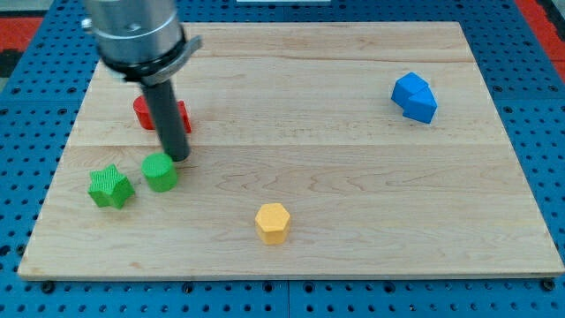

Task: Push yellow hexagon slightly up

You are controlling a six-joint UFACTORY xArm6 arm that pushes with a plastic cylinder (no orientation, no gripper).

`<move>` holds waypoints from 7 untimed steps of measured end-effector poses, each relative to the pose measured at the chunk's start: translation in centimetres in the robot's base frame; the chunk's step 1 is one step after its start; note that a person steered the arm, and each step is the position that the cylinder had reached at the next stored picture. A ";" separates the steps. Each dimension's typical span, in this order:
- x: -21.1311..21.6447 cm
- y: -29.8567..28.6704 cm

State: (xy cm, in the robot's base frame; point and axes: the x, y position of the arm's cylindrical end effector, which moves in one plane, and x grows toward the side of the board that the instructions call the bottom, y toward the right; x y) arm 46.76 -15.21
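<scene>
Sitting low on the counter [353,106], a little toward the view's left of centre and near the bottom edge: yellow hexagon [272,222], six-sided top, flat faces, upright. Wide bare wood above it and to the view's right; less room below. Well apart at the view's left: my tip [178,157], touching or just beside the top edge of a green round block [160,171]; no gripper here, only the rod, holding nothing. Further left, green star [110,186]. Behind the rod, red block [141,112], partly hidden. Far upper right, blue block [414,97]. No readable writing.
</scene>
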 end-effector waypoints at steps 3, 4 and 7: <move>1.6 3.6; 5.2 9.6; 14.0 15.3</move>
State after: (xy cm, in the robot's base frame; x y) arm 60.79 0.10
